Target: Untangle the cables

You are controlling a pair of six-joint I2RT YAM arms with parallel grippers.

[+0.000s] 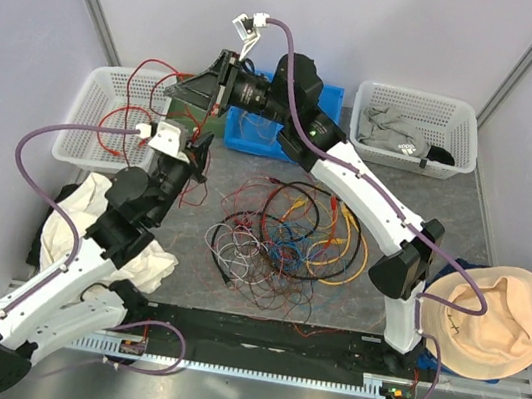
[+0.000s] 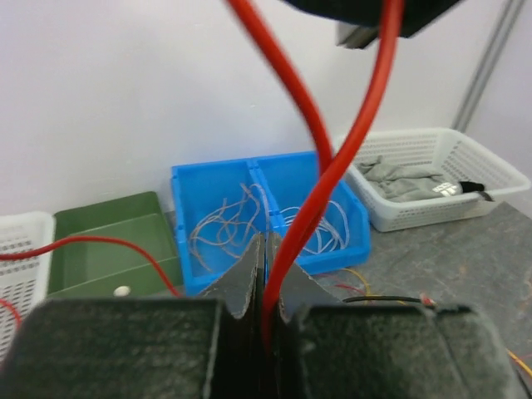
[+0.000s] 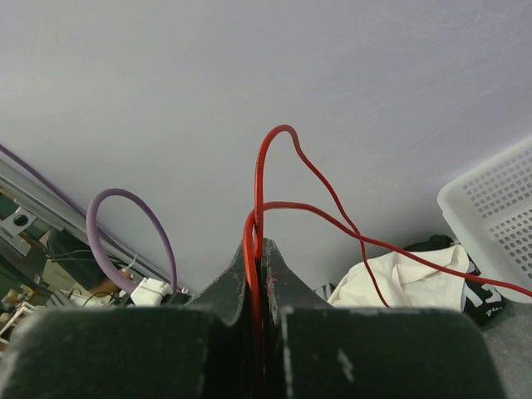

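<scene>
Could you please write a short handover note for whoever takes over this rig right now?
Left gripper: shut on the red cable.
Right gripper: shut on a red cable too, apparently the same one.
Cables: main tangle lies on the table; a few pale wires sit in the blue bin.
Done: those few sorted, it seems.
Left: free the red cable, then the tangle.

Cables (image 1: 286, 233) tangled on the grey table (image 1: 465, 221) — one red strand (image 1: 152, 64) loops over the left white basket (image 1: 87, 100).
</scene>
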